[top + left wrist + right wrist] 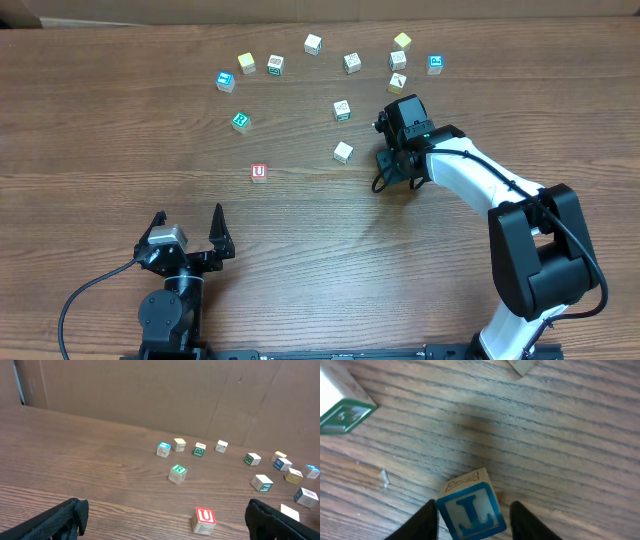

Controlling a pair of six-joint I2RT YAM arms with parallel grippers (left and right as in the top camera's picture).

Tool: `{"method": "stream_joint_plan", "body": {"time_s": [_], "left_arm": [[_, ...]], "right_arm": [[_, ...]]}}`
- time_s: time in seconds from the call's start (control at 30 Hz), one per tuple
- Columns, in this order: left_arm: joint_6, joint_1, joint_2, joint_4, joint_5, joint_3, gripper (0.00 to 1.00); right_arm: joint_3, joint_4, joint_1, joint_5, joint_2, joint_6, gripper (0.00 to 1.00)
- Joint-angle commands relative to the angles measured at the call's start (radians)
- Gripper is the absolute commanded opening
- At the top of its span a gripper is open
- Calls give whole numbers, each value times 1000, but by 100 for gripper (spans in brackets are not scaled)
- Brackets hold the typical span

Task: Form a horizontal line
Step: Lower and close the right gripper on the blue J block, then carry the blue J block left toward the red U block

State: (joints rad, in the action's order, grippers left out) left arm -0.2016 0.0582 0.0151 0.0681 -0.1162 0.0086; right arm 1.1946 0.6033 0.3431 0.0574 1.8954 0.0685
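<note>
about to grasp the blue l cube, the right hand has its fingers part open around it, low over the table, right of centre. no line yet: red u cube, green r cube and a pale cube sit well apart, none touching. judged barely begun; every cube is yet to be set side by side in a row. left hand wide open, empty, near edge. other cubes scattered along the far side.

Matt wood-grain table, painted wooden L cube, perhaps cardboard wall
</note>
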Motion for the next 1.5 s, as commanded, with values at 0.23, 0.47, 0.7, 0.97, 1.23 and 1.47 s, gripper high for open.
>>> {"method": "stream_joint_plan", "body": {"time_s": [0.23,0.47,0.7,0.97,1.23,1.47], "left_arm": [[22,-6,-10,0,9,-4,100],[22,-6,-10,0,9,-4,100],[22,-6,-10,0,9,-4,100],[22,-6,-10,0,9,-4,100],[22,-6,-10,0,9,-4,100],[23,-6,-10,0,9,-4,100]], "right_arm": [[-5,-19,-6,-15,-17,-29,31],[32,-3,-2,-16,-27,-109,29],[157,102,40,-67,-89,-180,30],[202,43,194,-82,-118,-425,30],[201,-43,362,60,-83,-570,29],[201,-130,427,77,1,-599,30]]}}
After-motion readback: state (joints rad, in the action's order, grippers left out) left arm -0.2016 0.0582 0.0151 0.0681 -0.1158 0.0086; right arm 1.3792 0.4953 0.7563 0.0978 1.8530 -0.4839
